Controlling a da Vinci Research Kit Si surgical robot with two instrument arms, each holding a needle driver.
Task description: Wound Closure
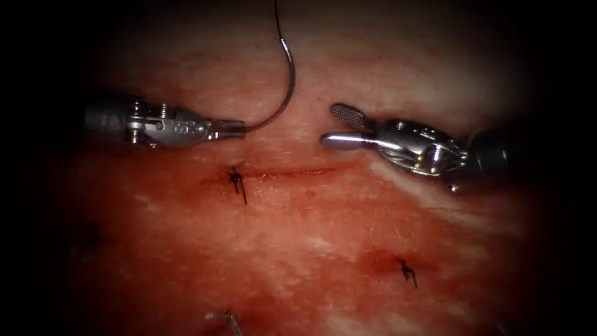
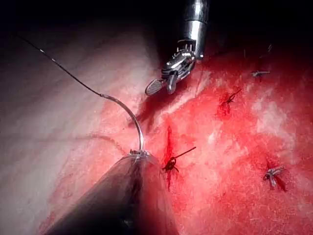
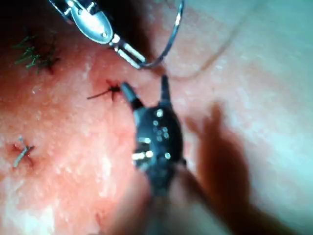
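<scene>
My left tool [image 1: 233, 129] is shut on the curved needle [image 1: 287, 93] at the end away from the thread. The needle arcs upward, free of the tissue [image 1: 311, 249], and the dark thread [image 1: 277, 18] runs up from its other end. The cut [image 1: 292, 172] lies just below both tools, with a dark knotted stitch [image 1: 237, 180] at its left end. My right tool [image 1: 330, 126] stands open and holds nothing, a short way right of the needle. The left wrist view shows the needle [image 2: 133, 117] rising from my left jaws. In the right wrist view my right tool [image 3: 146, 88] is spread open near the needle [image 3: 171, 39].
Another knotted stitch [image 1: 407, 271] sits on the tissue at the lower right, and a cut thread end [image 1: 229, 320] lies near the bottom edge. Red fluid [image 1: 205, 205] stains the tissue around the cut. Several other stitches [image 2: 271, 174] dot the tissue in the left wrist view.
</scene>
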